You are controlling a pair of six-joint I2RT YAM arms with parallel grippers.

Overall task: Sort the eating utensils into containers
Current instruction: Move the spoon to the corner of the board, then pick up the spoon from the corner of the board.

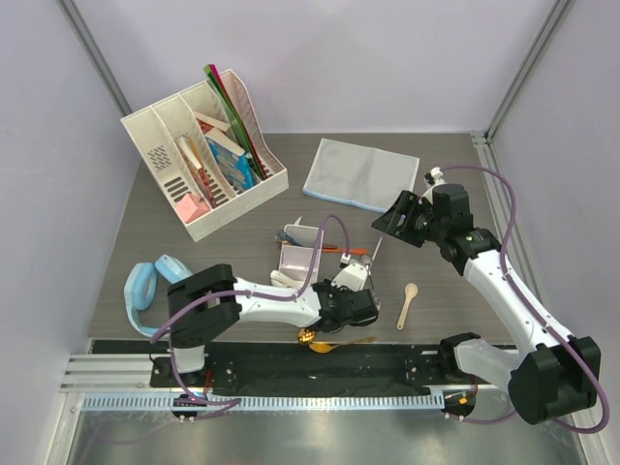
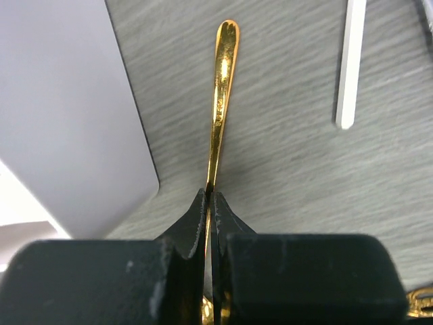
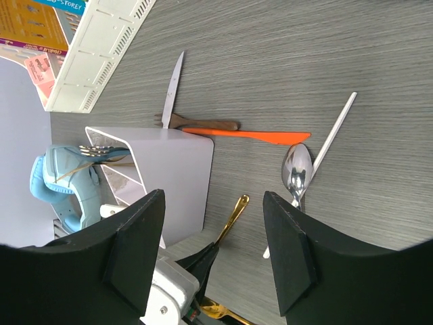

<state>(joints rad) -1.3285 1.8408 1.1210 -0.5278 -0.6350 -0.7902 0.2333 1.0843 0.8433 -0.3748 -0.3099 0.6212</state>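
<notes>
My left gripper [image 2: 208,196] is shut on the handle of a gold spoon [image 2: 220,95], which sticks out over the table just right of the white container's wall [image 2: 67,122]. The top view shows this gripper [image 1: 347,291] in front of the container [image 1: 300,254]. My right gripper [image 3: 213,196] is open and empty, held high over the table, behind and to the right of the gold handle [image 3: 233,213]. Beside the container [image 3: 169,176] lie a silver knife [image 3: 174,88], a brown-handled fork [image 3: 203,124], an orange knife [image 3: 257,135], a silver spoon [image 3: 296,172] and a white stick [image 3: 331,139]. Some utensils lie inside the container.
A wooden spoon [image 1: 408,305] lies right of the left gripper. More gold pieces [image 1: 320,339] lie at the table's near edge. A white file organiser [image 1: 203,155] with books stands back left, a grey-blue cloth [image 1: 360,174] at the back, and blue headphones [image 1: 145,286] on the left.
</notes>
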